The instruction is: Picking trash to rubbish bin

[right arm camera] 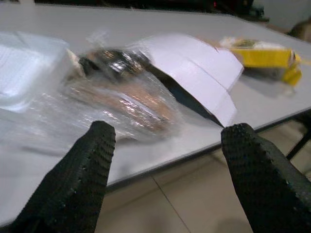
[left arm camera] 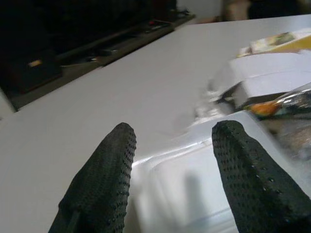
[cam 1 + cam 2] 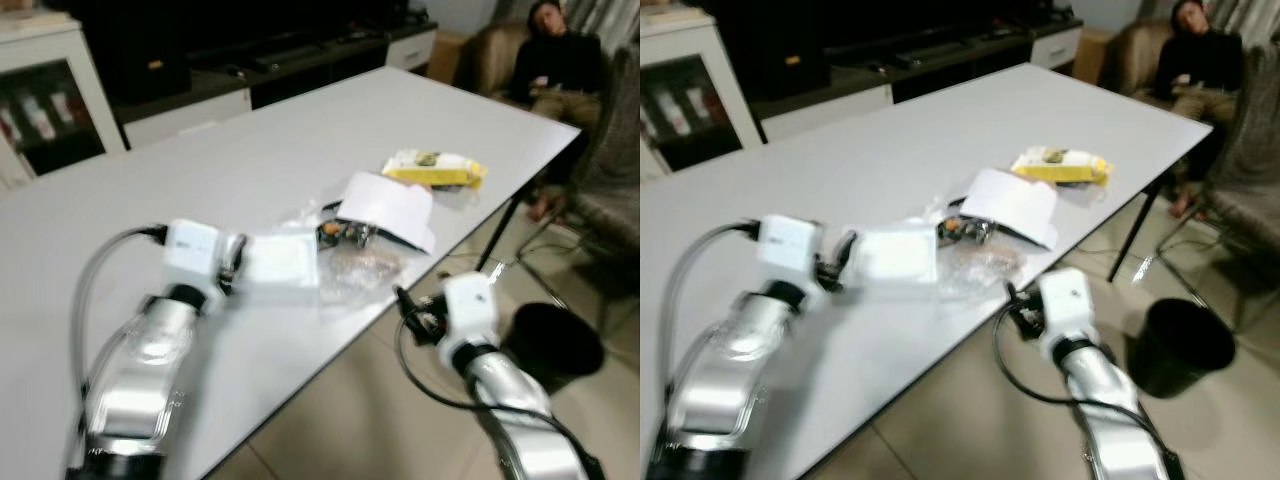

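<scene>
A pile of trash lies near the long edge of the white table (image 3: 200,170): a clear plastic container (image 3: 282,262), crumpled clear wrapping (image 3: 355,268), a folded white card (image 3: 390,208) and, toward two o'clock of the card, a yellow packet (image 3: 435,170). The left gripper (image 2: 172,179) is over the tabletop with its fingers spread wide, above and just left of the clear plastic container, holding nothing. The right gripper (image 1: 165,179) hangs off the table edge at about four o'clock of the pile, fingers wide apart and empty, facing the wrapping and card across the edge. The black rubbish bin (image 3: 555,345) stands on the tiled floor just right of the right arm. At one o'clock, beyond the table's far corner, a person (image 3: 560,60) sits in an armchair (image 3: 490,55), with another chair (image 3: 610,190) nearer. A dark TV cabinet (image 3: 260,60) runs behind the table.
</scene>
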Tool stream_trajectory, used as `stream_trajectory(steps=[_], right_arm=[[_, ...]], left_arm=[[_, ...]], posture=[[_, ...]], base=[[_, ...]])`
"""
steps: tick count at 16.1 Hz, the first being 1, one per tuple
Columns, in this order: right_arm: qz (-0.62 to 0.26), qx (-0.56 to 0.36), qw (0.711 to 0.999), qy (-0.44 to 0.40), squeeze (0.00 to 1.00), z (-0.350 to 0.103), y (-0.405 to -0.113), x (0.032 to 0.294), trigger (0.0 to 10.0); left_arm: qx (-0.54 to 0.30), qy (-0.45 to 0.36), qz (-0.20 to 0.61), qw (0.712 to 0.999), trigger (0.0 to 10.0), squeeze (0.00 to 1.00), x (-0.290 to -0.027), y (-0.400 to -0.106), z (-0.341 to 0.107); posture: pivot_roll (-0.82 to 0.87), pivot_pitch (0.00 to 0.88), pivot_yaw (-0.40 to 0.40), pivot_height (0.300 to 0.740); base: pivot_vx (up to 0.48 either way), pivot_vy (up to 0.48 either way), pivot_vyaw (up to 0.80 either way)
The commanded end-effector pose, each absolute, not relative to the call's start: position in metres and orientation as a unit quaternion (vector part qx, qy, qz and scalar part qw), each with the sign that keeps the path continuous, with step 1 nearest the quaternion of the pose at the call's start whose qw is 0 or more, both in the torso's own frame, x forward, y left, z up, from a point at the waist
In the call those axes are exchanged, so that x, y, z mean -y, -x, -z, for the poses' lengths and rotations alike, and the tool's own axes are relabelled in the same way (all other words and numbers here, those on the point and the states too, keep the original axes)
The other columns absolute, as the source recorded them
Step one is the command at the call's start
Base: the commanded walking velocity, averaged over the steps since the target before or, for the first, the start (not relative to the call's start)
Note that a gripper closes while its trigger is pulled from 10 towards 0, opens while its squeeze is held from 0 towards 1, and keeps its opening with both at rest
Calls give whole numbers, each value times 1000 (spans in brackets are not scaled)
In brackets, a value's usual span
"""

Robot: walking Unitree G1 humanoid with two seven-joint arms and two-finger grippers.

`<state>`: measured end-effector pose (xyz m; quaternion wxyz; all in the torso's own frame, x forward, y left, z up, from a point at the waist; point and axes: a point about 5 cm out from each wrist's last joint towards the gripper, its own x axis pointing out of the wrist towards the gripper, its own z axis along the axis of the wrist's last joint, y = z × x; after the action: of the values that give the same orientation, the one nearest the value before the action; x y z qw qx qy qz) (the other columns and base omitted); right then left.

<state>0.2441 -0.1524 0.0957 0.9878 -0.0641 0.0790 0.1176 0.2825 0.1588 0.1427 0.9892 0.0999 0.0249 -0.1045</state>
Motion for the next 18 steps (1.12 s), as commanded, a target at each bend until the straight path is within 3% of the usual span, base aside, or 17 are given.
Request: stream_trajectory(steps=[1, 4, 5, 10, 14, 16, 18], right_arm=[[-133, -54, 988, 51, 0, -106, -245, 147, 10000], [-141, -50, 988, 39, 0, -108, -243, 145, 10000], [-141, -49, 988, 36, 0, -108, -244, 145, 10000], [-142, -51, 988, 35, 0, -109, -244, 143, 10000], [-152, -50, 986, 35, 0, -111, -243, 140, 10000], [-154, -50, 986, 36, 0, -111, -242, 139, 10000], [-155, -49, 986, 38, 0, -111, -242, 140, 10000]], left_arm=[[-26, -106, 92, 990, 10000, 0, -168, -283, -145], [-41, -88, 79, 992, 10000, 31, -171, -286, -138], [-39, -57, 66, 995, 10000, 1000, -174, -288, -138], [-64, -9, 89, 994, 10000, 1000, -168, -300, -130], [-95, -33, 108, 989, 10000, 1000, -167, -310, -118], [-113, -47, 99, 988, 10000, 0, -171, -318, -110], [-123, -58, 97, 986, 10000, 0, -172, -324, -105]], posture=[[-44, 0, -5, 740], [-47, 0, -4, 740], [-51, 0, -3, 740], [-55, 0, -5, 740], [-63, 0, -1, 740], [-68, 0, 1, 740], [-73, 0, 3, 740]], base=[[409, 0, 0], [0, 0, 0], [0, 0, 0], [0, 0, 0], [0, 0, 0], [0, 0, 0], [0, 0, 0]])
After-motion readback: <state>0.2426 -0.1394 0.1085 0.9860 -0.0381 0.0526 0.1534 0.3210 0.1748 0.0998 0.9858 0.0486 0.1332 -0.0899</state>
